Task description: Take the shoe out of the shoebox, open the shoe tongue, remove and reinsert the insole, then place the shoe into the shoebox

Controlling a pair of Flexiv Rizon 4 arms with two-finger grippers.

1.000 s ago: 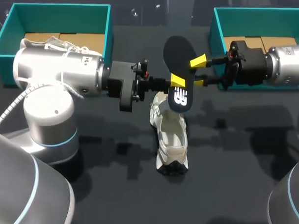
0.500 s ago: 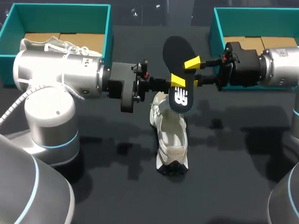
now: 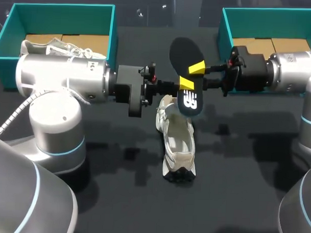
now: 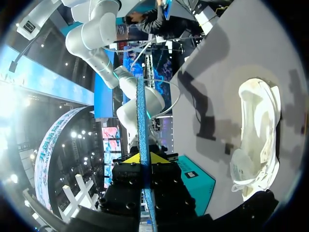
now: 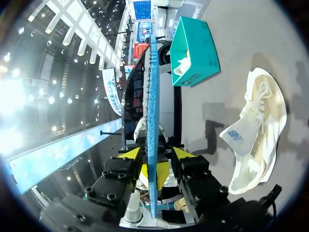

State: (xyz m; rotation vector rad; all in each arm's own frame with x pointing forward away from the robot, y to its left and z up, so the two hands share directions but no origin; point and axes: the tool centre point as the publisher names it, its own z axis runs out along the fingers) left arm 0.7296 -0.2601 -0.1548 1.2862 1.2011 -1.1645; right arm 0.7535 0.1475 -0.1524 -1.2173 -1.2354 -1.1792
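Observation:
A black insole (image 3: 184, 58) with a blue underside is held flat in the air above the white shoe (image 3: 177, 143), which lies on the dark table. My left gripper (image 3: 185, 87) is shut on the insole; in the left wrist view the insole (image 4: 141, 121) extends edge-on from between the yellow tips (image 4: 144, 157). My right gripper (image 3: 199, 76) comes in from the right and straddles the same insole (image 5: 152, 121), open (image 5: 154, 154), with a gap on each side. The shoe (image 4: 258, 130) (image 5: 256, 130) lies below and beside both grippers.
A teal shoebox (image 3: 62, 11) at the back left holds another white shoe (image 3: 66, 47). A second teal shoebox (image 3: 271, 16) stands at the back right, behind my right arm. The shoe's toe points toward the table's back.
My right gripper has moved left toward the insole, and its fingers have narrowed around it. The left gripper keeps its hold, shifted very slightly right.

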